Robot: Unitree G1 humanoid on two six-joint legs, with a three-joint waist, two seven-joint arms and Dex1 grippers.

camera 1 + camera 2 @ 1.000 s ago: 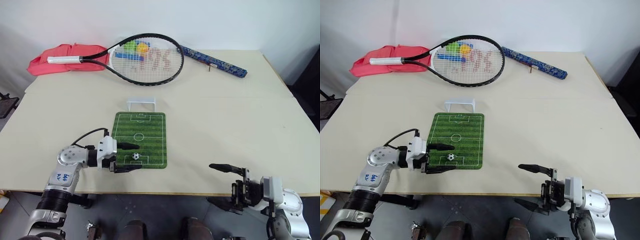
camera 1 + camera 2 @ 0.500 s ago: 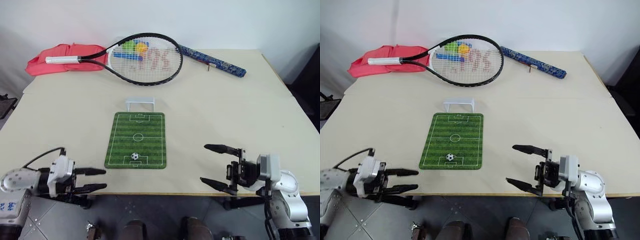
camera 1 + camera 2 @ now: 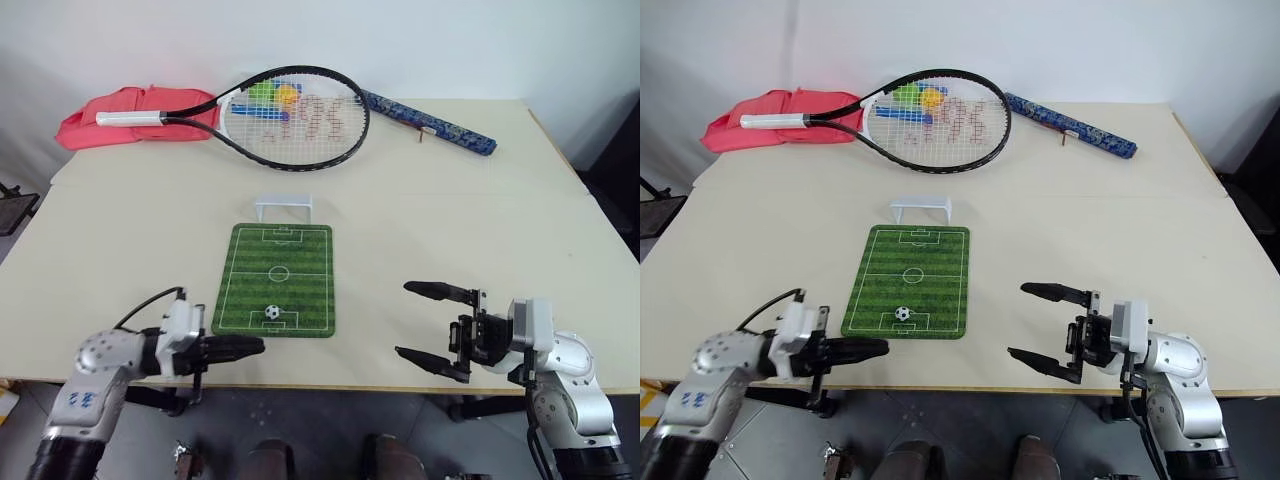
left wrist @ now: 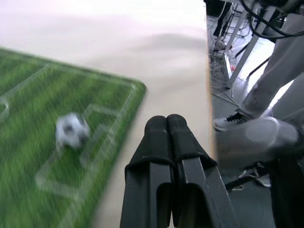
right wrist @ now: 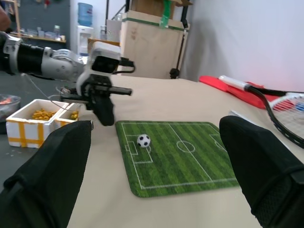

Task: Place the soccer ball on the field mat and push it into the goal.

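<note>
Matt printed field mat (image 3: 275, 278), white plastic goal (image 3: 283, 206).

Left claw (image 3: 255, 345) pinched closed and empty, right claw (image 3: 428, 322) spread wide

Robotics lab or workshop, plain beige surface (image 3: 480, 220) against a bare white wall (image 3: 450, 40), cardboard boxes (image 5: 152, 45) and a water dispenser (image 5: 85, 28) beyond its left side, metal stands and cables (image 4: 237, 33) on grey floor

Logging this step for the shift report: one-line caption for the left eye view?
Tiny black-and-white soccer ball resting on the green striped field mat, shut left gripper beside its near edge, white plastic goal beyond.
</note>
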